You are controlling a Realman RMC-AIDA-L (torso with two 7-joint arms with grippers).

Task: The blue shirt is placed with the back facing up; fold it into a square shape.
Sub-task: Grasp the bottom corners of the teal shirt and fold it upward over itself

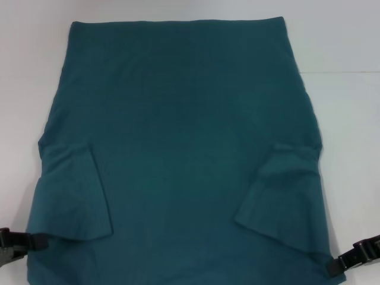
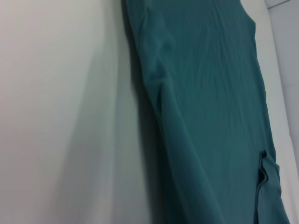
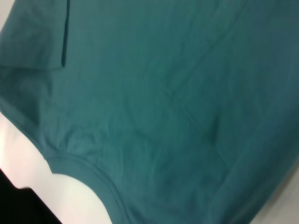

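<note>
The blue shirt (image 1: 184, 142) lies flat on the white table (image 1: 344, 41), plain side up, with both short sleeves folded inward over the body. The left sleeve flap (image 1: 74, 196) and the right sleeve flap (image 1: 282, 196) lie near the shirt's near end. My left gripper (image 1: 35, 240) sits low at the shirt's near left edge. At the near right edge is my right gripper (image 1: 338, 265). The left wrist view shows the shirt's long side (image 2: 210, 102) beside bare table. In the right wrist view the shirt (image 3: 163, 93) fills the frame, with its curved neckline (image 3: 96, 175) showing.
White table surface (image 1: 29, 71) runs along both sides of the shirt and beyond its far hem. The left wrist view shows a wide strip of bare table (image 2: 60, 116) beside the cloth. A table seam crosses at the right (image 1: 350, 72).
</note>
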